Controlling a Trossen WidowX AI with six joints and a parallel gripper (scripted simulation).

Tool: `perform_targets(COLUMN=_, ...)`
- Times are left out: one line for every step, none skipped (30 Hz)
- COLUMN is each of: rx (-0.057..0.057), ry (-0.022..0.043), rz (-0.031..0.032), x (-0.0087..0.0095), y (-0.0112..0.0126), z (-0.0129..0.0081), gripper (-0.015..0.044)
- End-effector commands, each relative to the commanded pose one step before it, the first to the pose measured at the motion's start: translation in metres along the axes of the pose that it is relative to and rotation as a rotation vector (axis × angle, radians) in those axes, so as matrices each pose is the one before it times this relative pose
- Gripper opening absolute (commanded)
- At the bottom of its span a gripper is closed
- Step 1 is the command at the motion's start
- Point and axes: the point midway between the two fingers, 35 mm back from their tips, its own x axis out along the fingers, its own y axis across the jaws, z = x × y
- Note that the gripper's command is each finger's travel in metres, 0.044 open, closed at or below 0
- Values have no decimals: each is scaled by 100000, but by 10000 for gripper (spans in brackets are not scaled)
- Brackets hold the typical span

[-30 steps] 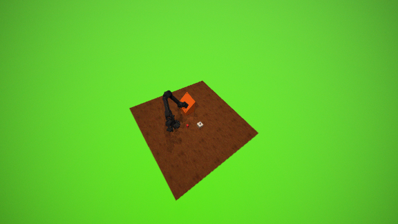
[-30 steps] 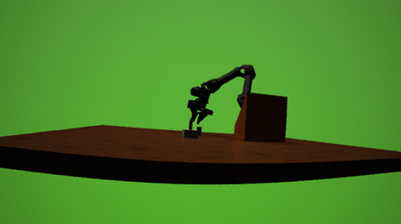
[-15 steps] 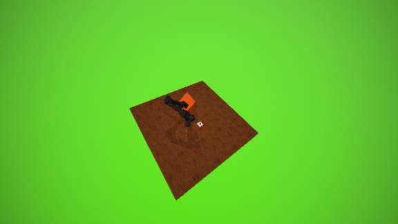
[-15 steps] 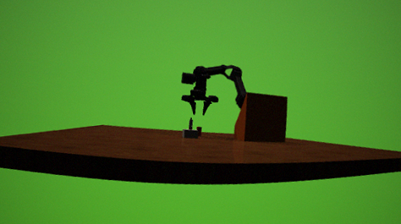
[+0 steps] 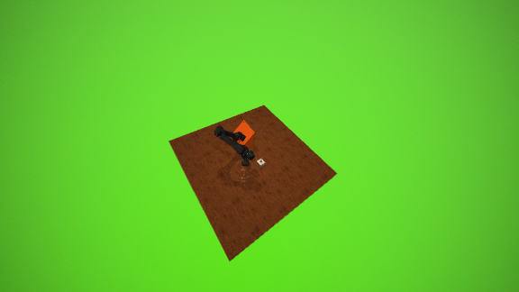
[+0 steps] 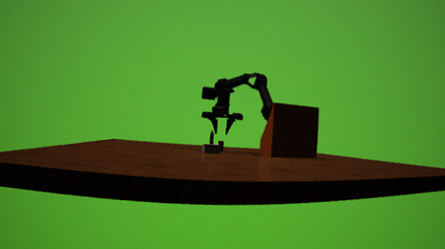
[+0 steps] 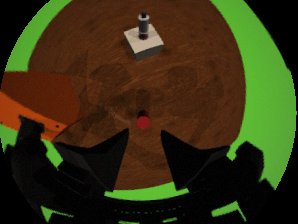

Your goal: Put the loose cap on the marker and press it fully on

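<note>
A dark marker [image 7: 144,23] [image 6: 211,137] stands upright in a small pale holder block [image 7: 144,44] [image 6: 210,149] [image 5: 260,161]. The red cap [image 7: 143,123] [image 6: 221,144] stands loose on the table just beside the block. My gripper [image 7: 145,132] [image 6: 224,129] [image 5: 245,162] hangs above the cap, pointing down, with its fingers partly apart and nothing between them. In the wrist view the cap shows just ahead of the gap between the fingertips. In the top view the gripper hides the cap.
An orange box [image 5: 245,131] [image 6: 289,130] [image 7: 40,103] carries the arm's base at the back of the brown table [image 5: 270,203] [image 6: 97,166]. Green background surrounds the table on all sides.
</note>
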Motion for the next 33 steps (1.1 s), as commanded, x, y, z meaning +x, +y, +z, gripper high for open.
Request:
perform_targets(rx=-841, ry=683, rz=170, x=1394, y=172, z=-1, gripper=233)
perform_targets(rx=0, ry=11, rz=-5, x=119, y=6, z=-3, gripper=233)
perform_targets(rx=0, ry=0, rz=0, x=0, y=0, z=0, gripper=233)
perform_targets(rx=0, ry=-4, rz=2, x=27, y=-2, z=3, gripper=233)
perform_targets(rx=1, ry=-12, rz=7, x=81, y=-5, z=9, gripper=233)
perform_targets(rx=2, ry=-19, rz=11, x=135, y=-7, z=14, gripper=233)
perform_targets(rx=2, ry=-22, rz=13, x=163, y=-8, z=16, gripper=233)
perform_targets(rx=2, ry=-20, rz=11, x=163, y=-8, z=14, gripper=233)
perform_targets(rx=2, ry=-18, rz=10, x=163, y=-7, z=13, gripper=233)
perform_targets(rx=2, ry=-16, rz=9, x=163, y=-6, z=12, gripper=233)
perform_targets(rx=1, ry=-14, rz=8, x=163, y=-6, z=11, gripper=233)
perform_targets(rx=1, ry=-13, rz=7, x=162, y=-5, z=10, gripper=233)
perform_targets(rx=1, ry=-11, rz=5, x=162, y=-4, z=8, gripper=233)
perform_targets(rx=1, ry=-9, rz=4, x=162, y=-4, z=7, gripper=233)
perform_targets(rx=1, ry=-7, rz=3, x=162, y=-3, z=6, gripper=233)
perform_targets(rx=1, ry=-5, rz=2, x=162, y=-2, z=5, gripper=233)
perform_targets(rx=1, ry=-3, rz=1, x=161, y=-1, z=4, gripper=233)
perform_targets(rx=1, ry=-1, rz=0, x=161, y=-1, z=3, gripper=233)
perform_targets(rx=0, ry=1, rz=-1, x=161, y=0, z=2, gripper=233)
perform_targets(rx=0, ry=3, rz=-2, x=160, y=1, z=1, gripper=233)
perform_targets(rx=0, ry=5, rz=-3, x=160, y=1, z=-1, gripper=233)
perform_targets(rx=0, ry=7, rz=-4, x=160, y=2, z=-2, gripper=233)
perform_targets(rx=0, ry=9, rz=-5, x=159, y=3, z=-3, gripper=233)
perform_targets(rx=0, ry=11, rz=-6, x=159, y=4, z=-4, gripper=233)
perform_targets(rx=-1, ry=13, rz=-7, x=159, y=4, z=-5, gripper=233)
perform_targets(rx=-1, ry=15, rz=-8, x=159, y=5, z=-6, gripper=233)
perform_targets(rx=-1, ry=17, rz=-9, x=158, y=6, z=-7, gripper=233)
perform_targets(rx=-1, ry=19, rz=-10, x=158, y=7, z=-8, gripper=233)
perform_targets(rx=-2, ry=21, rz=-11, x=158, y=7, z=-9, gripper=233)
perform_targets(rx=-2, ry=23, rz=-11, x=157, y=8, z=-10, gripper=233)
perform_targets(rx=-2, ry=25, rz=-12, x=157, y=9, z=-11, gripper=233)
perform_targets(rx=-2, ry=27, rz=-13, x=156, y=10, z=-12, gripper=233)
perform_targets(rx=-3, ry=29, rz=-14, x=156, y=11, z=-13, gripper=233)
